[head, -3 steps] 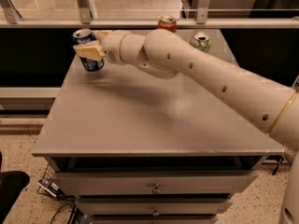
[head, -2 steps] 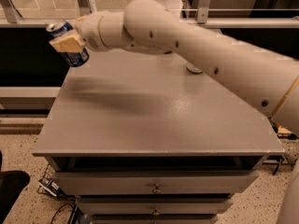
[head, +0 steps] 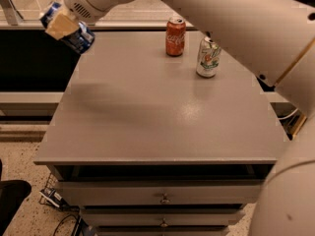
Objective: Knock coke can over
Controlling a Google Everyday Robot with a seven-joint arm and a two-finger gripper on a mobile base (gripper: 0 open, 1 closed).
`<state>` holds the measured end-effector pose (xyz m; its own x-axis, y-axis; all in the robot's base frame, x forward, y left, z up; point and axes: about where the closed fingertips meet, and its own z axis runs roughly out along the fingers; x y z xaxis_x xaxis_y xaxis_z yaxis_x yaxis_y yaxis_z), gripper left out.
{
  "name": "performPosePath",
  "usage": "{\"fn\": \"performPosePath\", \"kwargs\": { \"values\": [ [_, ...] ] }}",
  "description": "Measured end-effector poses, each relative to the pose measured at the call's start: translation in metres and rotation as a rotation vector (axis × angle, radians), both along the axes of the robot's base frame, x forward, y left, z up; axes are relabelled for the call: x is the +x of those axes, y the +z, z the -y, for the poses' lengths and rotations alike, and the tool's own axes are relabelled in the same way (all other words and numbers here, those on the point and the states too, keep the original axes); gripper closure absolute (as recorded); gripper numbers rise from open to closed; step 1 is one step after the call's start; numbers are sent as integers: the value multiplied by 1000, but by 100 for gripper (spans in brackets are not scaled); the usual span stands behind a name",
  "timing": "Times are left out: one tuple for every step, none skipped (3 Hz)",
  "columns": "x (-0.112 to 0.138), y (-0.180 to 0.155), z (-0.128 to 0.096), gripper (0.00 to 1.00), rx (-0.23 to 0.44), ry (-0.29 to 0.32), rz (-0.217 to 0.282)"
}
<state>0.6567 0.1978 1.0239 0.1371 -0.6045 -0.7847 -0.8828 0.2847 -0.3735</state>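
Observation:
The red coke can stands upright at the back of the grey table, near the middle. My gripper is at the upper left, above the table's back left corner, shut on a blue can that it holds tilted in the air. The gripper is far to the left of the coke can and apart from it.
A white-and-green can stands upright just right of and in front of the coke can. My large white arm crosses the top and right of the view. Drawers sit below the table's front edge.
The gripper has lifted the blue can off the table's back left and carried it up and left, tilting it. The arm has swung clear, uncovering the coke can and the white-and-green can.

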Motion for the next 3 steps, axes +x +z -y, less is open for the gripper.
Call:
{"fn": "performPosePath", "kwargs": {
  "values": [
    [17, -24, 37, 100, -187, -51, -30],
    [18, -54, 67, 100, -363, -58, -82],
    [12, -82, 79, 100, -450, -35, -119]
  ]
}}
